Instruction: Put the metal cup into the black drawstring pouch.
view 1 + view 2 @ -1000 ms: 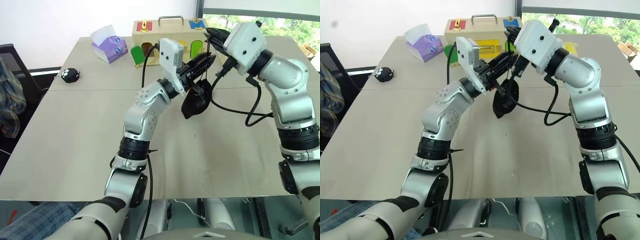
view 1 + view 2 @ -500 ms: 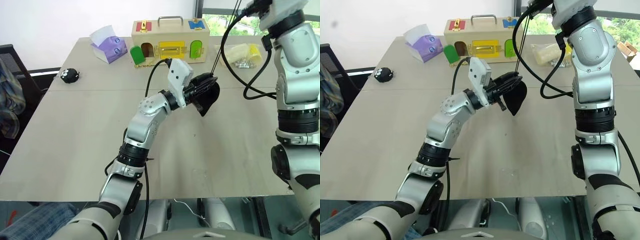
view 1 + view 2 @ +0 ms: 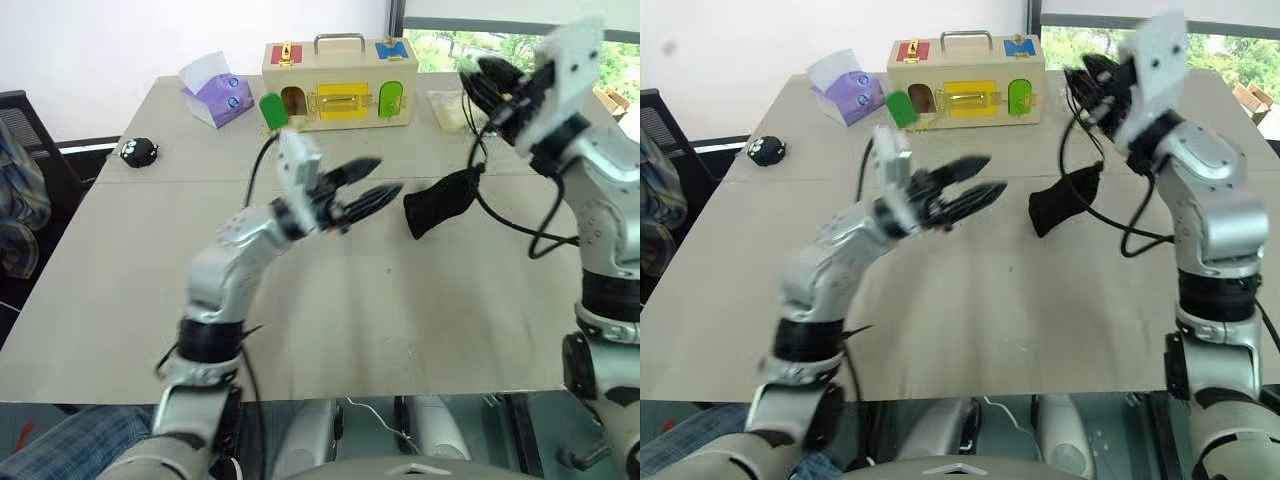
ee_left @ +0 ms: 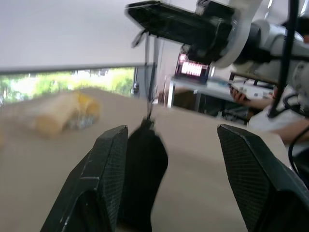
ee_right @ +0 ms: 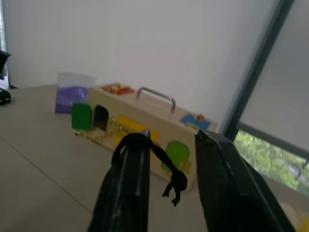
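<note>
The black drawstring pouch (image 3: 437, 203) hangs tilted just over the table, right of centre, its thin cord running up to my right gripper (image 3: 483, 85). In the right wrist view the cord (image 5: 145, 141) loops over one finger and its toggle dangles in the gap between the parted fingers. My left gripper (image 3: 388, 176) is open and empty, a short way left of the pouch and pointing at it. In the left wrist view the pouch (image 4: 145, 169) shows between that gripper's spread fingers. The metal cup is out of view.
A wooden lock box (image 3: 340, 85) with a metal handle stands at the table's far edge, with a purple tissue pack (image 3: 215, 90) to its left. A black spotted ball (image 3: 138, 150) lies far left. A clear bag with yellow contents (image 3: 450, 108) lies behind the pouch.
My left gripper let go of the pouch, opened and drew back to the left. My right arm came down and its fingers parted. The pouch now dangles from the cord further right.
</note>
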`<state>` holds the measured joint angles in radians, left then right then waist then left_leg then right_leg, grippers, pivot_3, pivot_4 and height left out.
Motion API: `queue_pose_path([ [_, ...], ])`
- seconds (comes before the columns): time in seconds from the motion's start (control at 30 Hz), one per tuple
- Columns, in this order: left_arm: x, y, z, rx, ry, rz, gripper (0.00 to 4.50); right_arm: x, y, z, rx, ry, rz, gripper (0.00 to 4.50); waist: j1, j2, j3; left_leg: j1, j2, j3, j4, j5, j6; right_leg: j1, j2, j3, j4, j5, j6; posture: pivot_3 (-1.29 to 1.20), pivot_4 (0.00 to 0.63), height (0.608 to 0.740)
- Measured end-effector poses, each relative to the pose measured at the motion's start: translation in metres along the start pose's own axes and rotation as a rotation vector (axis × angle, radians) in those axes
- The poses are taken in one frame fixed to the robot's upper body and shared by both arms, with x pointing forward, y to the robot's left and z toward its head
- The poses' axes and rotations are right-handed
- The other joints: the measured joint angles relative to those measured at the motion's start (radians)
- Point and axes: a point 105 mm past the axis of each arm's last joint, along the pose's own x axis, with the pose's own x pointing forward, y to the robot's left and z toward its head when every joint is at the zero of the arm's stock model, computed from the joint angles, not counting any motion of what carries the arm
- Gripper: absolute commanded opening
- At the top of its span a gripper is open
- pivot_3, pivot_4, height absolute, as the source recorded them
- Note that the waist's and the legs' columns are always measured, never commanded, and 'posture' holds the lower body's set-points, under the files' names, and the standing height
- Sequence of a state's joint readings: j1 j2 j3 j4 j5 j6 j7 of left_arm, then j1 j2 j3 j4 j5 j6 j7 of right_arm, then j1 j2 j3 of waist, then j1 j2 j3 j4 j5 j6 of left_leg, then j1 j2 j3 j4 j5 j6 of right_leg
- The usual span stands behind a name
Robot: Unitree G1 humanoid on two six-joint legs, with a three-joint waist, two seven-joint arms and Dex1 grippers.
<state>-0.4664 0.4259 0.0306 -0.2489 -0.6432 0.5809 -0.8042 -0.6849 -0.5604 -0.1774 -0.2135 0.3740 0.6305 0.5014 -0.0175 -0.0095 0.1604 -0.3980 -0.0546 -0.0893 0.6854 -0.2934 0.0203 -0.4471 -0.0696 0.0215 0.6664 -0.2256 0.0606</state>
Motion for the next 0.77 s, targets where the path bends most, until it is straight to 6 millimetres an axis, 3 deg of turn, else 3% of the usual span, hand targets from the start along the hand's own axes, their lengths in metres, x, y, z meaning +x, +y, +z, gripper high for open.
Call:
queue_pose_path([
  [0.03,-0.011,0.004,-0.008,-0.007,0.041,0.035,3.03,-0.010,-0.003,-0.018,0.018,0.068,0.005,3.31,0.004,0.000,0.000,0.000,0.000,0.000,0.000,0.000,0.000,0.000,0.000,0.000,0.000,0.000,0.000,0.00,0.150,0.710],
  [0.13,-0.026,0.008,-0.020,-0.017,0.097,0.085,3.03,-0.032,-0.001,-0.054,0.077,0.210,0.055,4.39,0.008,0.000,0.000,0.000,-0.001,0.000,0.001,0.000,0.000,0.002,0.000,0.000,0.000,0.000,0.000,0.00,0.150,0.710],
  [0.2,-0.033,0.006,-0.028,-0.020,0.124,0.107,3.03,-0.058,0.003,-0.079,0.101,0.311,0.119,4.39,0.012,0.000,0.000,0.000,-0.001,0.000,0.001,0.000,0.001,0.002,-0.001,-0.001,-0.001,0.000,0.000,0.00,0.150,0.710],
  [0.33,-0.061,0.011,-0.063,-0.019,0.221,0.277,3.03,-0.122,0.018,-0.137,0.230,0.476,0.227,4.39,0.008,0.000,0.000,0.002,0.000,0.001,0.000,-0.001,0.002,0.003,-0.001,0.001,-0.003,0.000,0.000,0.00,0.150,0.710],
  [0.4,-0.067,0.014,-0.072,0.004,0.221,0.359,3.03,-0.141,0.024,-0.145,0.256,0.478,0.285,4.39,0.004,0.001,0.000,0.004,0.001,0.003,0.000,-0.001,0.002,0.005,0.000,0.002,-0.002,0.000,0.000,0.00,0.150,0.710],
  [0.5,-0.079,0.011,-0.088,0.026,0.216,0.460,3.03,-0.169,0.023,-0.165,0.233,0.493,0.328,4.39,0.004,0.000,0.001,0.020,0.002,0.003,-0.002,-0.005,0.008,0.022,0.000,0.001,-0.006,0.000,0.000,0.00,0.150,0.710],
  [0.63,-0.087,-0.002,-0.112,0.050,0.271,0.473,3.03,-0.181,0.020,-0.182,0.247,0.400,0.298,4.39,0.005,0.000,0.002,0.034,0.003,0.003,-0.002,-0.006,0.009,0.036,0.001,0.001,-0.008,-0.001,0.000,0.00,0.150,0.710],
  [0.77,-0.086,-0.006,-0.112,0.062,0.262,0.466,3.03,-0.182,0.023,-0.187,0.240,0.335,0.299,4.39,0.006,0.001,0.001,0.035,0.003,0.004,-0.002,-0.006,0.009,0.037,0.001,0.001,-0.007,-0.001,0.000,0.00,0.150,0.710],
])
